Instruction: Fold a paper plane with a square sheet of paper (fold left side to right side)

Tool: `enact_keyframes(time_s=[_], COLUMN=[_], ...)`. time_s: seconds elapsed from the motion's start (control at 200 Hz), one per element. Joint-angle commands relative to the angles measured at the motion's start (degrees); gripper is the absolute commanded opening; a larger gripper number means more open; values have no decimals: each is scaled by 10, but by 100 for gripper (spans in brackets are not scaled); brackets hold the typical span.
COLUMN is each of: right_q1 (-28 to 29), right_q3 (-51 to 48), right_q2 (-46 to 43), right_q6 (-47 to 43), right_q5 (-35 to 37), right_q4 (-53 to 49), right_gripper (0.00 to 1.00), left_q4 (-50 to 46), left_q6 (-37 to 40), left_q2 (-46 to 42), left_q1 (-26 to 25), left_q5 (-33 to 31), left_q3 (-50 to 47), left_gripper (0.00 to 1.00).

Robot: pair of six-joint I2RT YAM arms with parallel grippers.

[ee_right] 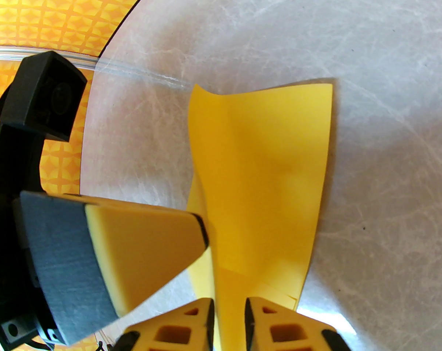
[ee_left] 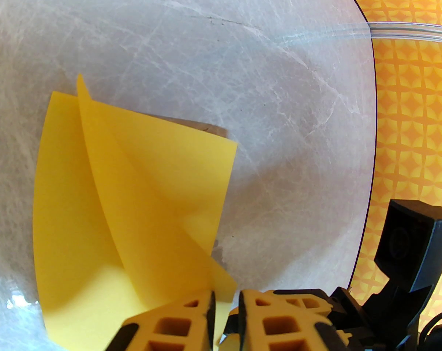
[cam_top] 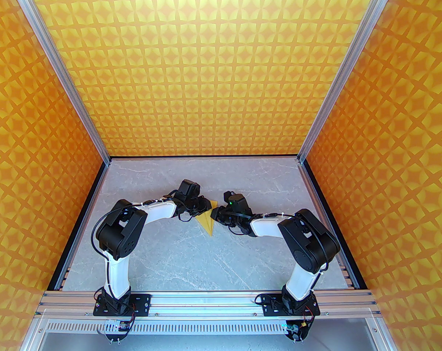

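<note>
Pinching the half-folded paper plane (cam_top: 207,223) at mid bench (cam_top: 169,254) with my left claw (ee_left: 227,307) and right claw (ee_right: 229,318): left-over-right fold in hand; next, I judge, carry left flap across, edges matched.

Top camera high and behind, looking down, wrist cameras close-in — both sharing the yellow paper (ee_left: 151,181)

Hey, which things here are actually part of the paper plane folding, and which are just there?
In the job: partly folded yellow paper; left pincer and right pincer, both pinching it.
Just there: grey marbled tabletop; star-patterned walls; aluminium frame.
</note>
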Motion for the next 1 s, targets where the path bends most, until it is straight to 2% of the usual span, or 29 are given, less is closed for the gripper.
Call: enact_keyframes(time_s=[0.0,0.425,0.53,0.69,0.835,0.995], right_q1=[-3,-3,-3,-3,-3,-3], right_q3=[13,17,15,11,7,-2], right_q2=[12,24,26,29,29,28], right_q6=[11,18,17,19,20,24], right_q5=[-11,-13,-12,-13,-12,-10], right_q4=[13,21,21,25,27,32], right_gripper=[22,22,19,5,0,0], left_q4=[-7,-7,-9,-10,-21,-30], left_q6=[10,11,12,14,23,30], left_q2=[13,15,14,12,2,-18], left_q1=[-5,-7,-8,-7,-4,7], left_q5=[-8,-6,-6,-6,-6,-8], left_q3=[14,16,16,17,20,24], left_gripper=[21,21,21,21,25,28])
